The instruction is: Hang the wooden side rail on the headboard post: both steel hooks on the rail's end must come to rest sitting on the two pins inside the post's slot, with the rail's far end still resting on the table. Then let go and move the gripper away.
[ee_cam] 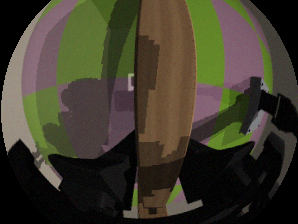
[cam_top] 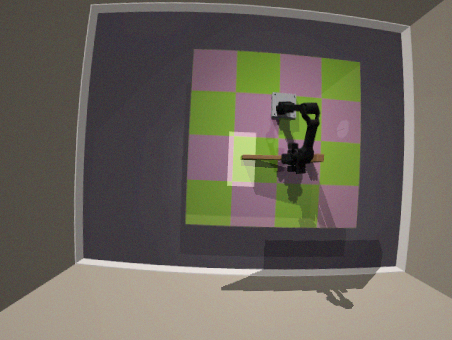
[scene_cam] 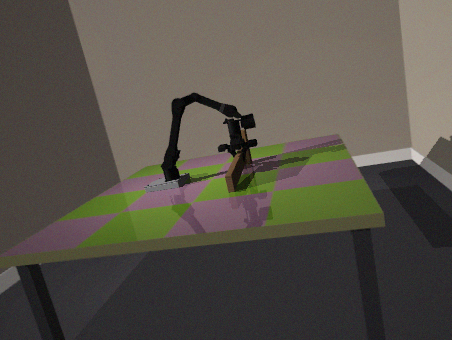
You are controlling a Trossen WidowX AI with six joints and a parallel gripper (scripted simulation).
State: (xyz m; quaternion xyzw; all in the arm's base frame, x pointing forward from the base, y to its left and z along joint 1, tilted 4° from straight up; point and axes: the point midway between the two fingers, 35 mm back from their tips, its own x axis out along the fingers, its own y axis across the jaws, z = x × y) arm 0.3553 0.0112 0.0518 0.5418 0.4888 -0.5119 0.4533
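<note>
The wooden side rail (cam_top: 262, 157) (scene_cam: 235, 172) (ee_cam: 170, 75) stands on its narrow edge. Its far end is low, at the table top, in the exterior view. My gripper (cam_top: 295, 159) (scene_cam: 238, 150) (ee_cam: 152, 131) is shut on the rail near its post-side end, with a black finger on each side. The headboard post (cam_top: 319, 158) (scene_cam: 244, 134) is upright at that end, partly behind the gripper in the exterior view. The hooks, the slot and the pins are hidden or too small, so I cannot tell whether the hooks sit on the pins.
The arm's grey base (cam_top: 276, 113) (scene_cam: 162, 186) stands on the checkered table (cam_top: 210, 112) (scene_cam: 320, 197), to one side of the rail. The arm arches from it over to the rail. A bright light patch (cam_top: 242, 175) lies around the rail's far end.
</note>
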